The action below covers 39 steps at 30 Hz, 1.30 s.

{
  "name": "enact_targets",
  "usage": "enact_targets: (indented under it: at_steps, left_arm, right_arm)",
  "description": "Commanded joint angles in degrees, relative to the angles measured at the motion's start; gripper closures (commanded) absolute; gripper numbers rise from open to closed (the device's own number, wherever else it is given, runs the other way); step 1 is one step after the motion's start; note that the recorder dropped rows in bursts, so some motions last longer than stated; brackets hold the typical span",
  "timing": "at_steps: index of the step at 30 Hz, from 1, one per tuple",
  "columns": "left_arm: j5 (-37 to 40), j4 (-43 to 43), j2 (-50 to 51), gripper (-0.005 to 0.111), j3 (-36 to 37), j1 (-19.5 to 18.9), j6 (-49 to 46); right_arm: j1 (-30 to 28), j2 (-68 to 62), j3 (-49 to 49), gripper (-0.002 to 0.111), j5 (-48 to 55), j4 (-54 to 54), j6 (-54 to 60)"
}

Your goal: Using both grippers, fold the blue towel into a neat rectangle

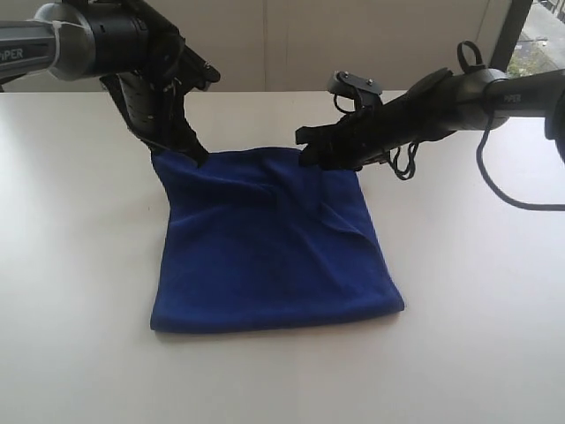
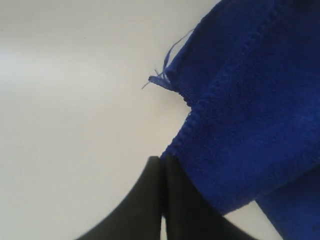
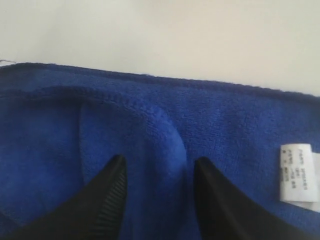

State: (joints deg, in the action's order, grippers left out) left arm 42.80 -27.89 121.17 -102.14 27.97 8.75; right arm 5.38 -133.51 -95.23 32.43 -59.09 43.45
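Note:
The blue towel (image 1: pixel 265 247) lies folded over on the white table (image 1: pixel 79 265), its fold edge toward the front. My left gripper (image 1: pixel 196 155) is at the towel's far left corner. Its black fingers are pressed together and shut on the stitched edge of the blue towel (image 2: pixel 240 115), next to a frayed corner. My right gripper (image 1: pixel 309 152) is at the far right corner, open. In the right wrist view the right gripper (image 3: pixel 157 162) straddles a raised ridge of the blue towel (image 3: pixel 160 130) without clamping it. The white tag (image 3: pixel 299 171) shows beside it.
Bare white table surrounds the towel on all sides. The right arm's black cable (image 1: pixel 494 177) loops over the table at the far right. A pale wall (image 1: pixel 291 44) runs behind the table.

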Motion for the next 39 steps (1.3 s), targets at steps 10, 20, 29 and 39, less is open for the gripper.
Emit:
enact_targets:
  at_steps: [10, 20, 29, 39]
  left_arm:
    - [0.96, 0.32, 0.28, 0.107, 0.41, -0.03, 0.12]
    - [1.37, 0.76, 0.28, 0.107, 0.41, -0.03, 0.53]
    - [1.47, 2.55, 0.28, 0.107, 0.41, -0.03, 0.53]
    - [0.35, 2.91, 0.28, 0.107, 0.41, -0.03, 0.53]
  right_arm:
    - [0.23, 0.36, -0.29, 0.066, 6.19, 5.86, -13.20]
    - [0.56, 2.58, -0.29, 0.066, 9.63, 15.88, -23.66]
    - [0.83, 3.02, -0.29, 0.066, 12.53, -3.23, 1.01]
    - [0.83, 2.80, -0.08, 0.066, 4.20, -2.76, 4.13]
